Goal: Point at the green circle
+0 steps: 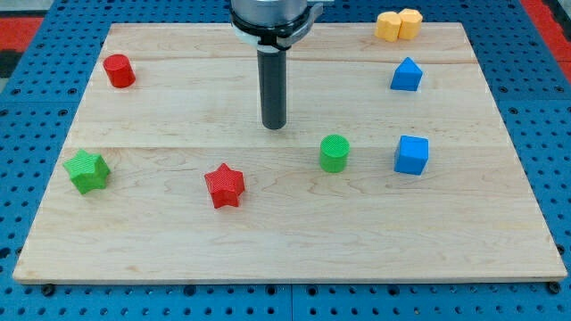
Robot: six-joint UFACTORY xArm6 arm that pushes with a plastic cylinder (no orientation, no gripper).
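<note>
Rod only, no pincer on this arm, so there is nothing to open or close. My tip (pixel 274 126) rests on the tabletop (pixel 178 107) near the middle, apart from every block. The green circle (pixel 335 152) stands near it, toward the view's lower right. Overshoot looks like the main risk: a push too far would knock the circle toward the blue cube (pixel 411 154) (just to its right). Drifting toward the view's lower left could instead catch the red star (pixel 224 185).
</note>
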